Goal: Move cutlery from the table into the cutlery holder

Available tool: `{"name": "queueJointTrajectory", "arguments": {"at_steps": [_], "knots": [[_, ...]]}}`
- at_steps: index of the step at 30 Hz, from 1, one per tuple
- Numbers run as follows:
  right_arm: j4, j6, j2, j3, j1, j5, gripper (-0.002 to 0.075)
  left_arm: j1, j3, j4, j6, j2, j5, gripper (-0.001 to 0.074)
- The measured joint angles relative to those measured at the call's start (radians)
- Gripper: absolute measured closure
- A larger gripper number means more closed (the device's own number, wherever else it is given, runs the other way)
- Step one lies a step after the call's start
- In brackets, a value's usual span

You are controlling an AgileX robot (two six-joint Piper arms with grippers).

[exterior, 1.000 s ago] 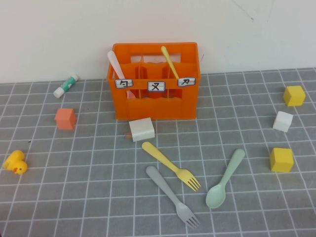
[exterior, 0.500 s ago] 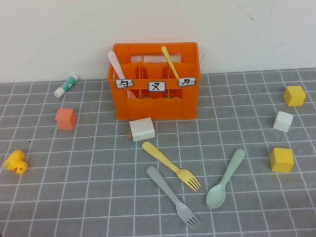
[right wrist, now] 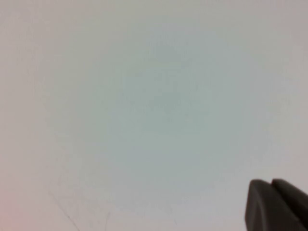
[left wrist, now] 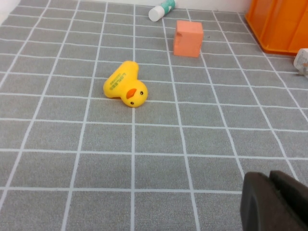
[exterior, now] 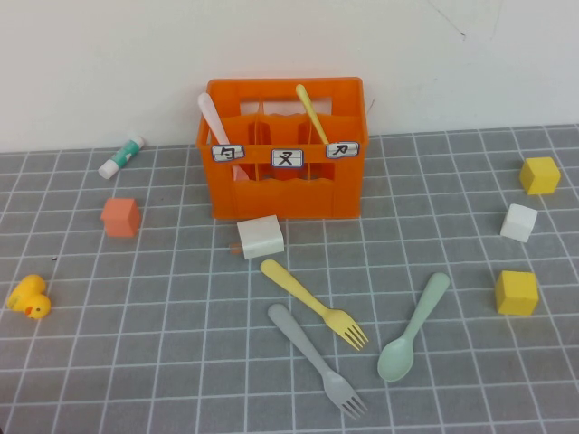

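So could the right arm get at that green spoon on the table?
Probably yes: the mint-green spoon lies flat on the robot's right, touching nothing. The right gripper faces blank wall; the left gripper hangs near the duck.

Off-white wall (exterior: 289,45) behind my grey table (exterior: 136,362).
The wall meets the table's far edge. Thin white lines grid the tabletop. The light is soft and even, with faint shadows. A thin dark hairline mark (exterior: 446,18) crosses the wall's upper right.

Bright even lighting, soft faint shadows, no glare, high view sharp, right wrist view a featureless pale blur
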Motion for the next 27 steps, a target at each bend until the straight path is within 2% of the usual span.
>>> {"name": "queueJointTrajectory", "arguments": {"at_steps": [3,9,19,22,27], "knots": [[0.083,-0.027,0.000,-0.048,0.000,0.073,0.0729,0.000,0.000,0.000,0.000,0.000,0.000,0.0736],[0.147,-0.144,0.029,-0.289,0.000,0.385,0.0729,0.000,0.000,0.000,0.000,0.000,0.000,0.0736],[0.158,-0.173,0.420,-0.669,0.000,0.942,0.0729,0.000,0.000,0.000,0.000,0.000,0.000,0.0736],[0.158,-0.221,0.550,-0.703,0.000,1.007,0.0729,0.000,0.000,0.000,0.000,0.000,0.000,0.0736],[0.224,-0.211,0.732,-0.698,0.000,0.943,0.0729,0.000,0.000,0.000,0.000,0.000,0.000,0.0736]]}}
